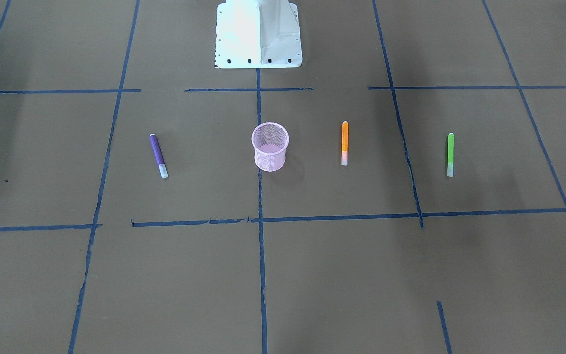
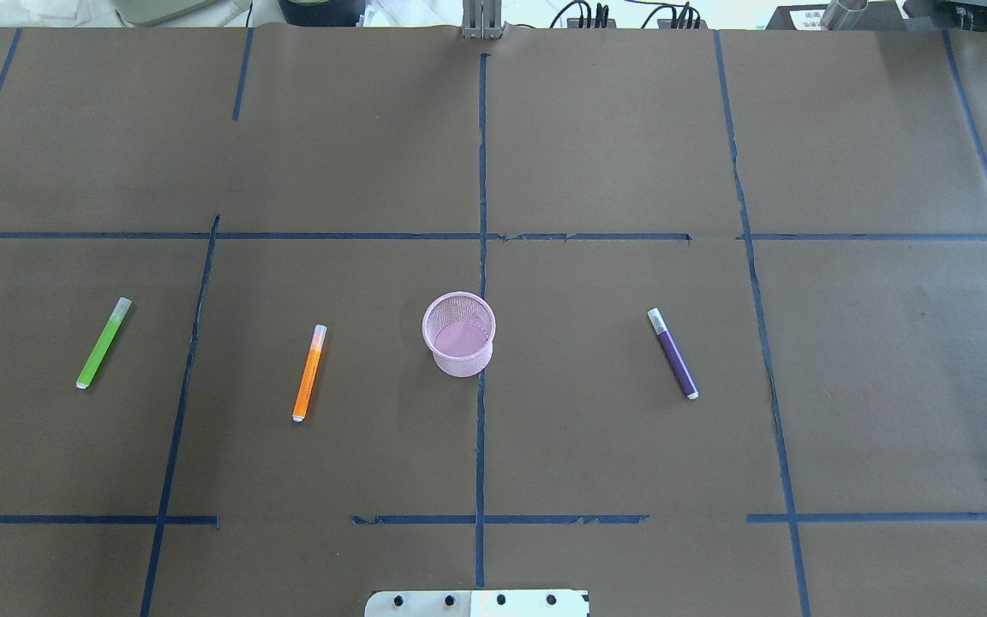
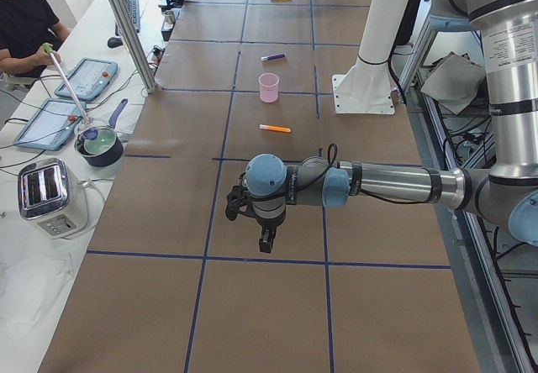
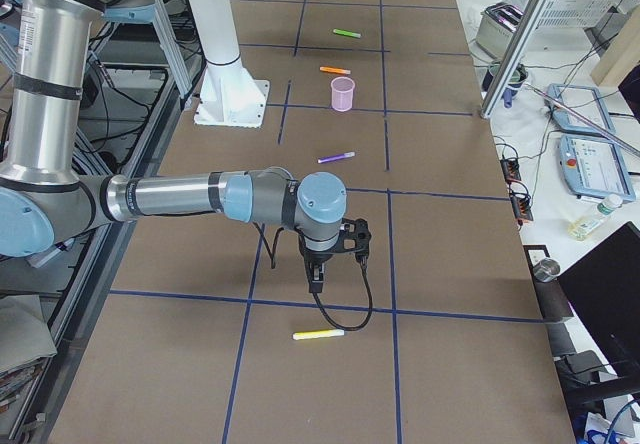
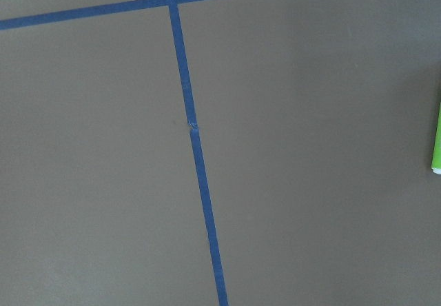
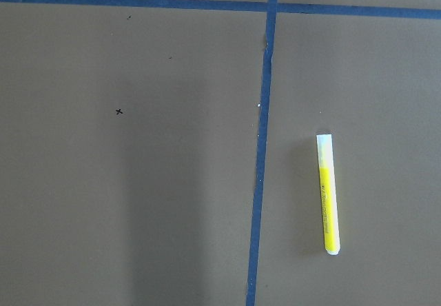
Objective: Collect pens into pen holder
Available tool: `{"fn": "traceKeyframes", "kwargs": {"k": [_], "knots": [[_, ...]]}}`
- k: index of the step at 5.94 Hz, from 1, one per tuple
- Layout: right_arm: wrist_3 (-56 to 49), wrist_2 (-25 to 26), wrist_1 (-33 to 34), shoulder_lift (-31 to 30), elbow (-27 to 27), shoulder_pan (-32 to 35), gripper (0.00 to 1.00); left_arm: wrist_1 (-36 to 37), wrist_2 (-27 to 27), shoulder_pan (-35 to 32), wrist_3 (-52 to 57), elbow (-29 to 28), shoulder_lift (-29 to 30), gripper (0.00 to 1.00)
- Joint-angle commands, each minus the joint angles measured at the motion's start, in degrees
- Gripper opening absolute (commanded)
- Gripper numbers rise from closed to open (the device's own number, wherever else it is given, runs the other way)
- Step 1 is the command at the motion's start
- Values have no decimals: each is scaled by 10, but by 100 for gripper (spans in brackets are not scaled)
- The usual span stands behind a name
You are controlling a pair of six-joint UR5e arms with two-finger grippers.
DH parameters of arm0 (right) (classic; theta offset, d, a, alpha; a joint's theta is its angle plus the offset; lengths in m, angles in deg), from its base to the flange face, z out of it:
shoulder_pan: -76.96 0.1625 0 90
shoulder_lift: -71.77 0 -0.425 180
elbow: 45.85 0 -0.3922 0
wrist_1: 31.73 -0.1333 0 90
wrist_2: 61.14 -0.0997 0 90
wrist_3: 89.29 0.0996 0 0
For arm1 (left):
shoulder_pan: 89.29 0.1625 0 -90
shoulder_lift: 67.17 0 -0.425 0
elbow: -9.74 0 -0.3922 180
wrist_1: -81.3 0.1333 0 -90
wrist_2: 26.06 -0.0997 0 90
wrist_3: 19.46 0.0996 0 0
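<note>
Yellow pen (image 4: 318, 335) lies flat near the right gripper (image 4: 317, 286), not touching.

Wide gaps on the desk (image 2: 631, 128)
Pen holder (image 2: 459, 360) stands well apart from orange pen (image 2: 308, 374) and purple pen (image 2: 672, 355) on either side; white robot base (image 1: 258, 34) rises behind it.

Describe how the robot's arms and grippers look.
The left arm and right arm are silver metal tubes with pale blue joint caps. The left gripper and right gripper are small, black and two-fingered. A black cable loops off the right wrist.
</note>
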Motion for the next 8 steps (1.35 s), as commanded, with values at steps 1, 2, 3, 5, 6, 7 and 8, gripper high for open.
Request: {"fn": "traceKeyframes", "kwargs": {"k": [1,2,3,5,6,7,8], "knots": [[1,-6,1,-4,0,0,100,105,-4,1,3,60,32,100],[2,-6,1,-4,-4,0,100,106,-4,1,2,63,32,100],[1,-2,0,-15,-3,0,100,108,-5,3,2,69,31,100],[2,-6,1,-17,-3,0,100,107,-3,13,2,40,42,100],[1,-6,0,-17,-4,0,100,104,-3,13,3,37,42,100],[3,-6,-38,-17,-4,0,100,98,4,13,6,36,38,100],[2,-5,-43,-18,1,-1,100,98,7,13,6,40,37,100]]}}
